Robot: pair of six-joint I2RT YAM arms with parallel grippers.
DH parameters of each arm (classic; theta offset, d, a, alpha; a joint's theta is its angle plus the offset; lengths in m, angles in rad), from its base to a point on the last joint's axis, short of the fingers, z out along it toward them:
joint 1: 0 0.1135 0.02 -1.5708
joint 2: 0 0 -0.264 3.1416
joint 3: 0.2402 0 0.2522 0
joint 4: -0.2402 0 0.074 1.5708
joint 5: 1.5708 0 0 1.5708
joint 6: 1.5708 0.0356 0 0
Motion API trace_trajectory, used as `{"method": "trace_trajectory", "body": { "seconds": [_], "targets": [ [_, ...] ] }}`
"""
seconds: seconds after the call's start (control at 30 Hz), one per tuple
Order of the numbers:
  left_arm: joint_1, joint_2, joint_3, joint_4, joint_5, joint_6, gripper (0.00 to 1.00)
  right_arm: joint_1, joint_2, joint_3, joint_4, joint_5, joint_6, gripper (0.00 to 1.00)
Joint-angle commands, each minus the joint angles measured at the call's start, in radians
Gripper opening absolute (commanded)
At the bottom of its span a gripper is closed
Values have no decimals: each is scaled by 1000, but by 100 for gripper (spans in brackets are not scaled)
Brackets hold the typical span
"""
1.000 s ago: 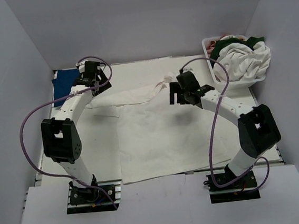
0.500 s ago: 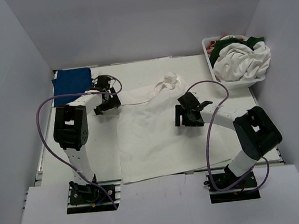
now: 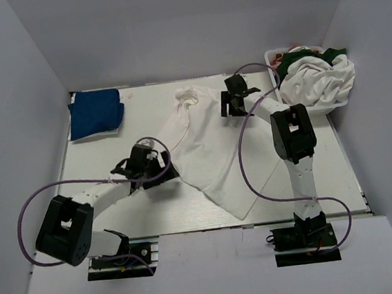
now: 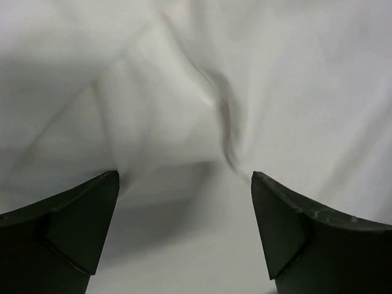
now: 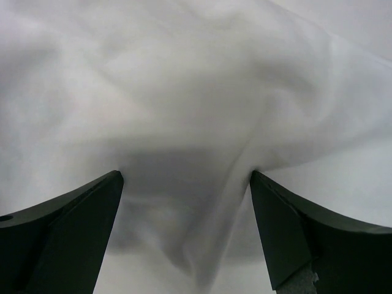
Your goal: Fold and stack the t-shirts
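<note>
White t-shirt [image 3: 208,163] lies crumpled diagonally on the table [image 3: 93,157]; left gripper [image 3: 151,166] and right gripper [image 3: 231,104] jaws apart at its edges, nothing held — closing here may pinch bunched double layers, skewing the fold.

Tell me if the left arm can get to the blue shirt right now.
Probably yes. The blue shirt lies alone in the far left corner, with bare table between it and the left claw, whose jaws are open over the white shirt's edge. Nothing seems to block the way.
</note>
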Motion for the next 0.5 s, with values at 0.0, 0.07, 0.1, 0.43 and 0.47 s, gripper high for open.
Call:
{"method": "trace_trajectory", "body": {
  "seconds": [0.0,0.07,0.1,0.43,0.47],
  "targets": [
    [-124,22,-164,-36,425,-58,100,-15,87,208,68,-57,-213,90],
    [-194,-5,-60,-137,398,-12,100,-9,108,258,99,-60,-311,90],
    [-219,-27,-28,-158,397,17,100,-7,89,316,94,-72,-332,90],
    [-259,20,444,-317,-135,96,100,42,-350,-233,48,-108,-183,90],
    [-259,63,495,-338,-186,96,100,44,-408,-283,46,-109,-147,90]
  ]
}}
